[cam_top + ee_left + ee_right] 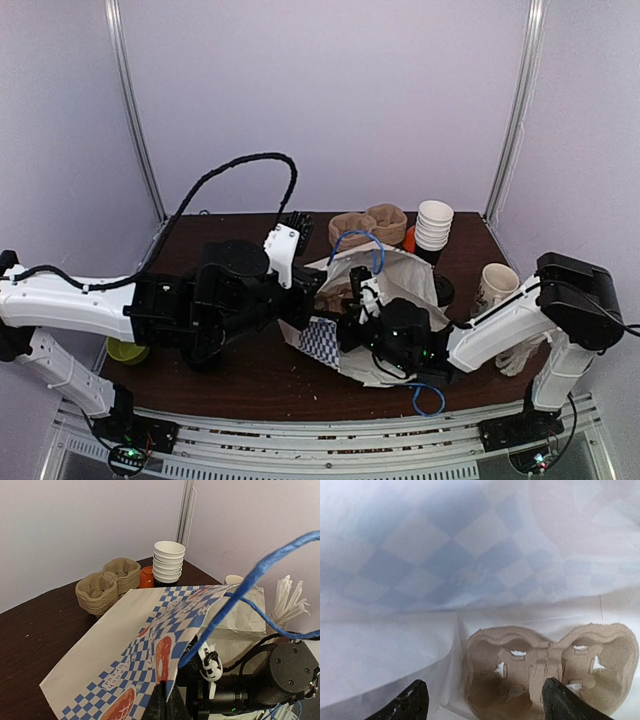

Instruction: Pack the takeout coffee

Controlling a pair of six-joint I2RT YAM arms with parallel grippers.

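My left gripper (167,706) is pinched shut on the bag's (125,640) checkered rim, just in front of my right arm. My right gripper (482,692) is inside the bag, fingers spread wide and holding nothing. Paper walls close in above and on both sides. One empty two-well cup carrier (550,670) lies just ahead of the fingertips. Beyond my left hand stand two carriers (107,582), one stack of cups (168,562), one orange item (146,577) and a bundle of wrapped straws (290,597). The takeout coffee (443,290) seems to be the dark lid outside the bag beside my right forearm, near one mug (497,285). I cannot tell for sure.
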